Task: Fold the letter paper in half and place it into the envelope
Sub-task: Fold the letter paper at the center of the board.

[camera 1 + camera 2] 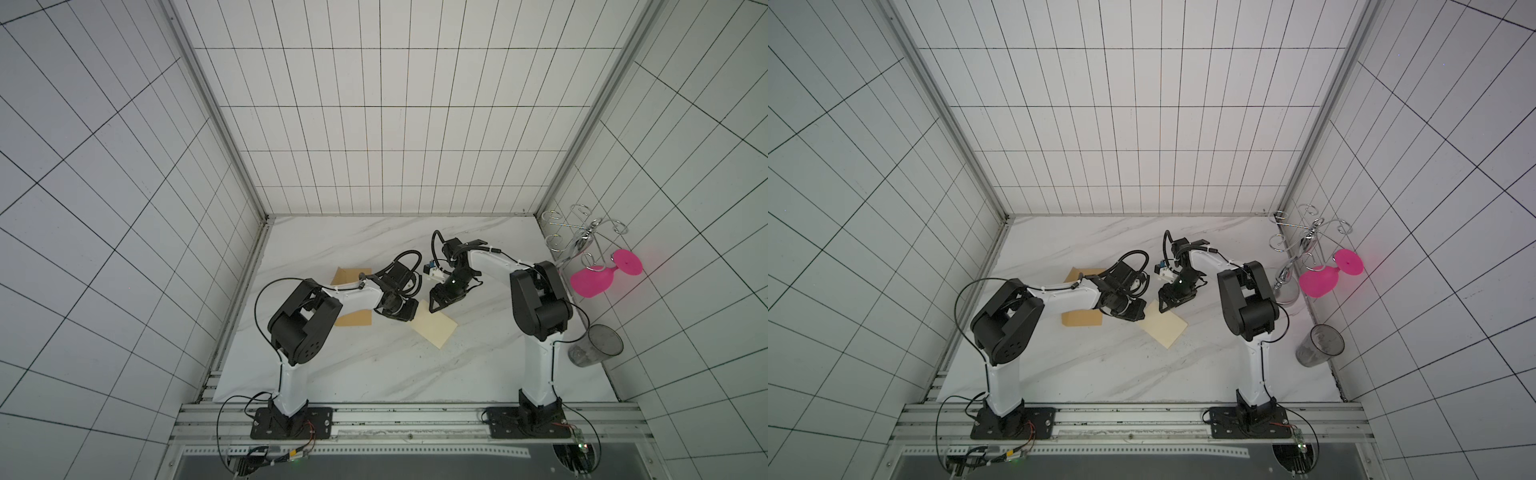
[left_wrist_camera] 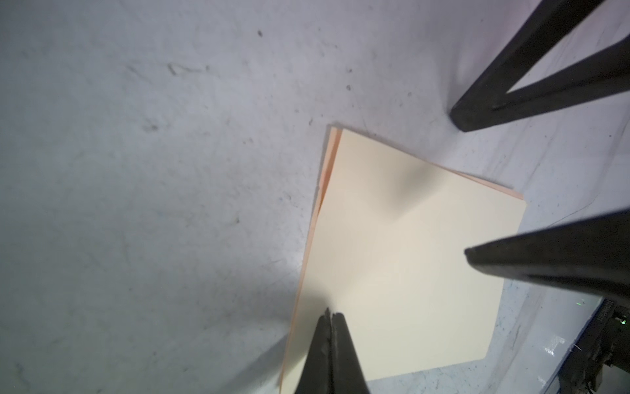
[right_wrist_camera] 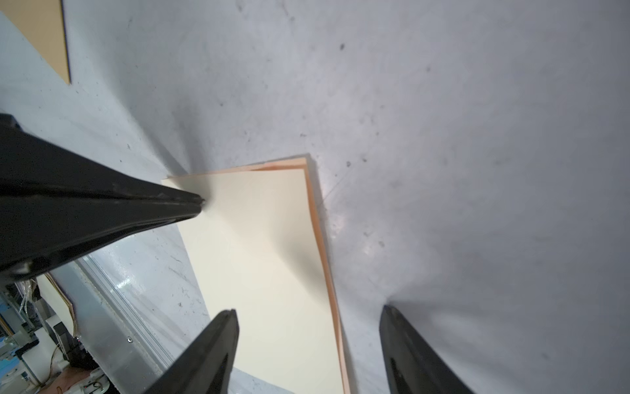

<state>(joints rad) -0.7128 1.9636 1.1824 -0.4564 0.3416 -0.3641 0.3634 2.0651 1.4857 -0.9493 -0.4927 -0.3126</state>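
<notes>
Left gripper [image 2: 329, 327]: fingers together, tip set on the top layer of the letter paper [image 2: 402, 256] at its left corner.

Right gripper [image 3: 308, 309]: fingers apart, empty. They straddle the sheet's far edge, one finger [image 3: 218, 341] over the paper and the other over bare table [image 3: 477, 170]. Contact cannot be determined.

Letter paper: folded in two and lying flat at mid-table between both arms in both top views [image 1: 434, 328]. The layers are slightly offset, exposing a peach strip of the lower layer.

Envelope [image 1: 353, 321]: flat on the table, near the paper's left side, partly covered by the left arm.
</notes>
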